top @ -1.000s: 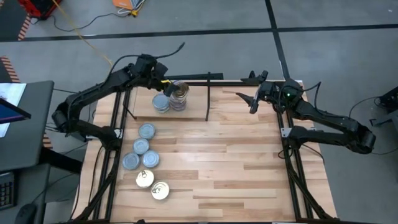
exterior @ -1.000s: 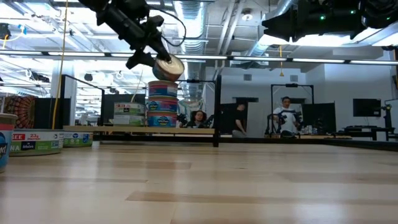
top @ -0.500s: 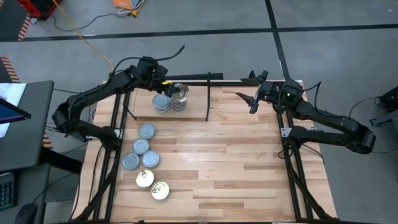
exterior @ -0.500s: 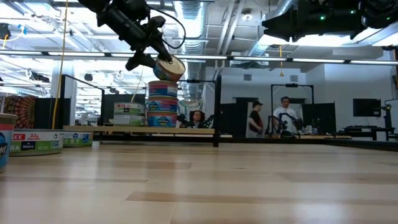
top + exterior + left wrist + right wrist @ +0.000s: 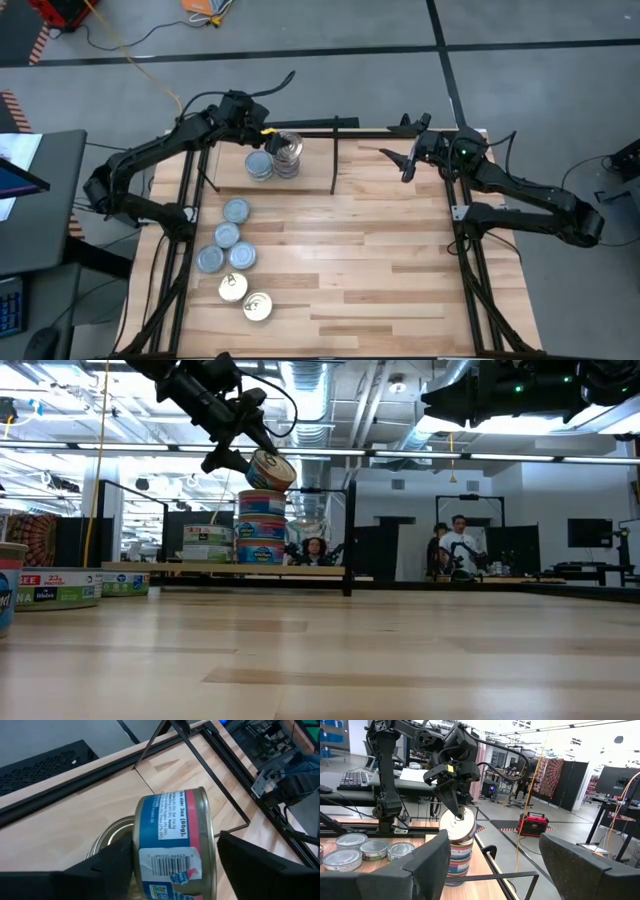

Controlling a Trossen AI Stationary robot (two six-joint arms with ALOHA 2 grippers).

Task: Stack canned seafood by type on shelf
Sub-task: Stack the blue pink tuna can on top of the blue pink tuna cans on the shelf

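the left gripper [image 5: 243, 438] hovers over the taller stack of tins [image 5: 262, 527] on the shelf [image 5: 310, 165], its fingers spread either side of a tilted tin [image 5: 271, 469] resting on the stack's top. the right gripper [image 5: 405, 163] waits with fingers open to the right of the shelf. six more tins [image 5: 233, 262] lie on the table [image 5: 380, 270].

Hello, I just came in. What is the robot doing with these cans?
The left gripper is over the taller stack of tins on the shelf, with a tilted tin between its fingers above the stack. A shorter stack stands beside it. Six more tins lie on the table. The right gripper waits, open.
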